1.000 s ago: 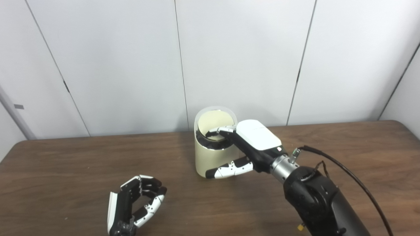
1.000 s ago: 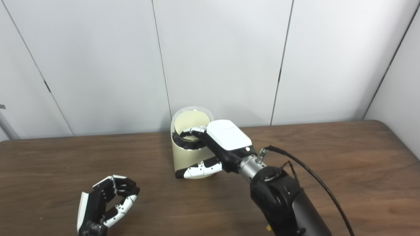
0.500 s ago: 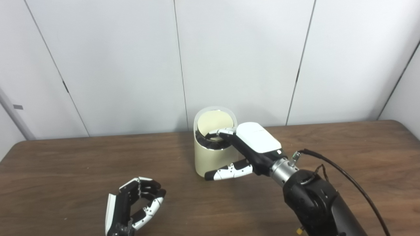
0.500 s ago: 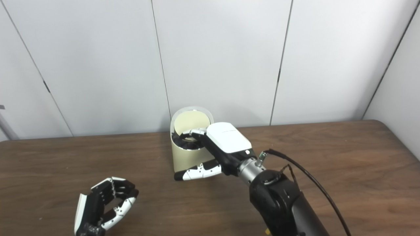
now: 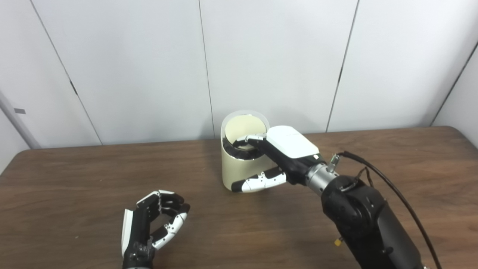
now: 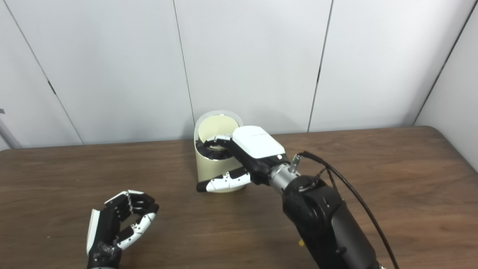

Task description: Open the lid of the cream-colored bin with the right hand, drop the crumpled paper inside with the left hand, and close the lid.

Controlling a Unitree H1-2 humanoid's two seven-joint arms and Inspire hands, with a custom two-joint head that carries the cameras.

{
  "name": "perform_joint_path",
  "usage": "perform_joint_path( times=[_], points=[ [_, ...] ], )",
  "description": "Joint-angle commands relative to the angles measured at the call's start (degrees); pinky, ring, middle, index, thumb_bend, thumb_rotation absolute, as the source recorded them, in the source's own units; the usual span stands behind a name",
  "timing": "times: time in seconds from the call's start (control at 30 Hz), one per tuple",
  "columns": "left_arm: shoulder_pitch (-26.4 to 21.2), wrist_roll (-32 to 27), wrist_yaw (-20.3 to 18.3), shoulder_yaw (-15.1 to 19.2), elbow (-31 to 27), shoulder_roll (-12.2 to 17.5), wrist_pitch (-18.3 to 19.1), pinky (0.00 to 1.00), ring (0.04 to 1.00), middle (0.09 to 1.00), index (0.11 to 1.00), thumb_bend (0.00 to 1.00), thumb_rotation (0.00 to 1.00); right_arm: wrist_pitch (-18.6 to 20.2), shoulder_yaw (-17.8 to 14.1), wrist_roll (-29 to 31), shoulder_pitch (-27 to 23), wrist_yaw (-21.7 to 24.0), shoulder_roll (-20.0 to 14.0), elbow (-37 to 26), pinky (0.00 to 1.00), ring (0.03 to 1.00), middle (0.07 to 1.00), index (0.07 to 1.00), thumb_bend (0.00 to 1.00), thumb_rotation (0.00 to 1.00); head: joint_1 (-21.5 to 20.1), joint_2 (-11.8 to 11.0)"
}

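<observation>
The right hand reaches its fingers over the bin rim, thumb spread below, gripping nothing, likely to close the upright lid. Near-left of the bin, the left hand waits curled and empty; no paper shows.

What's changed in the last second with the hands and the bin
Little. The whole picture slid, so the camera tilted. The right hand stays at the cream bin, fingers over the open rim, thumb against the front wall. The lid stays up. The left hand stays curled and apart above the table; no paper is visible.
</observation>
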Motion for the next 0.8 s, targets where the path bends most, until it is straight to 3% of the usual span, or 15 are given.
perform_joint_path(
  times=[0.0,0.1,0.23,0.4,0.67,0.77],
  points=[
    [-0.8,0.6,0.3,-0.1,-2.2,-0.3,-0.6,0.44,0.520,0.548,0.489,0.48,0.07,4.1,1.6,0.3,-0.8,7.9,-1.0,0.5,0.72,0.824,0.822,0.812,0.77,0.84,-0.1,0.1],
    [-1.0,0.7,0.4,-0.2,-1.9,-0.6,-0.7,0.44,0.518,0.547,0.489,0.48,0.07,6.8,2.1,-0.3,-3.0,11.6,-1.1,0.4,0.76,0.823,0.820,0.809,0.79,0.87,0.1,-0.2],
    [-1.1,0.3,0.4,-0.2,-1.5,-0.8,-1.0,0.45,0.520,0.548,0.489,0.48,0.07,8.7,1.7,-1.8,-4.1,13.6,-0.5,0.5,0.70,0.782,0.801,0.794,0.83,0.87,0.0,-0.3],
    [-1.2,-0.1,0.4,-0.1,-0.9,-0.7,-1.5,0.45,0.520,0.547,0.489,0.48,0.07,9.0,0.4,-4.2,-4.4,15.7,1.3,0.9,0.67,0.756,0.782,0.776,0.85,0.84,-0.1,-0.3],
    [-1.3,0.3,0.5,-0.1,-0.6,-0.6,-1.4,0.45,0.522,0.548,0.490,0.48,0.07,9.0,0.3,-7.2,-4.6,18.9,1.9,0.8,0.63,0.724,0.751,0.775,0.87,0.86,-0.2,-0.6],
    [-1.3,0.2,0.5,-0.1,-0.5,-0.6,-1.7,0.45,0.519,0.547,0.489,0.48,0.07,8.9,-0.1,-7.6,-4.5,19.4,2.3,0.7,0.66,0.742,0.763,0.781,0.87,0.86,-0.2,-0.7]
  ],
)
